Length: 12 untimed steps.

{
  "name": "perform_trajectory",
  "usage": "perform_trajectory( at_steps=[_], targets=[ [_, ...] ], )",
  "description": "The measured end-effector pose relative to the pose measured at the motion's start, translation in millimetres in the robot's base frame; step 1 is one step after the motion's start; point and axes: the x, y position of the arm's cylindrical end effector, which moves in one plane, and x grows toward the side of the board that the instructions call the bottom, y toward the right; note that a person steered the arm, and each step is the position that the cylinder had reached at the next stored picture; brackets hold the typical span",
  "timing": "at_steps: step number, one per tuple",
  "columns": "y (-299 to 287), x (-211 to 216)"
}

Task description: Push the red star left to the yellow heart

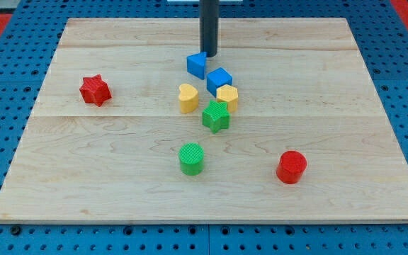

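Note:
The red star (95, 90) lies at the view's left on the wooden board (119, 170). The yellow heart (188, 98) sits near the middle, well to the right of the star. My tip (209, 54) is at the view's top centre, just above and touching or nearly touching a blue triangular block (197, 65). It is far from the red star and above the yellow heart.
A blue cube (219, 79), a yellow hexagon-like block (227, 96) and a green star (216, 116) cluster right of the heart. A green cylinder (191, 158) stands lower centre. A red cylinder (291, 167) stands lower right.

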Motion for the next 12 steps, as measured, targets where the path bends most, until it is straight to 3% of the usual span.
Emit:
perform_trajectory(
  at_steps=[2, 3, 4, 5, 6, 8, 11, 12],
  targets=[
    [-2.3, 11.9],
    [-10.0, -4.6],
    [-70.2, -37.6],
    [-189.8, -34.5],
    [-247.5, 19.1],
    [-200.2, 98.7],
    [-131.9, 125.1],
    [-126.3, 175.0]
  ],
)
